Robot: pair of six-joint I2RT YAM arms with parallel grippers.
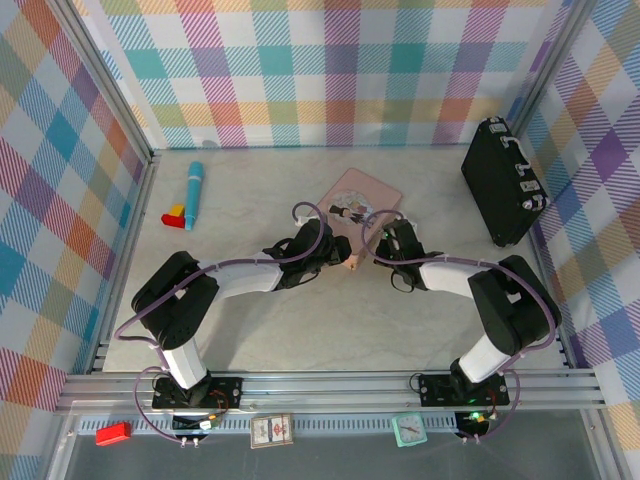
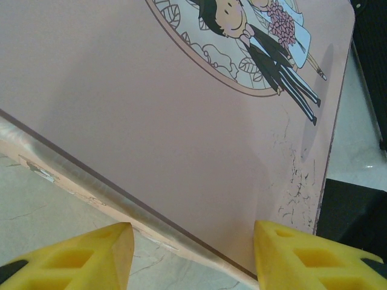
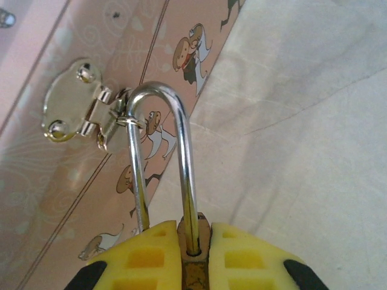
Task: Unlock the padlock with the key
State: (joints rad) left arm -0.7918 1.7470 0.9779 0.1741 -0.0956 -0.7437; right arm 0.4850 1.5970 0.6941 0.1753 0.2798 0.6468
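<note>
Padlock [image 3: 192,275] clamped in the right gripper [image 3: 193,241], shackle [image 3: 186,163] hooked through the pink tin's [image 3: 66,199] hasp [image 3: 75,106].
Its long axis runs straight out of the jaws toward the tin's side; the left gripper [image 2: 192,244], fingers [image 2: 91,254] apart, is poised at the tin's lid edge.

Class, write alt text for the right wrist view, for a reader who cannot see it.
The right end effector, yellow-fingered, is shut on the brass padlock, whose silver shackle rises through the ring of a silver hasp on the pink cartoon tin. A pale marbled table lies to the right.
</note>
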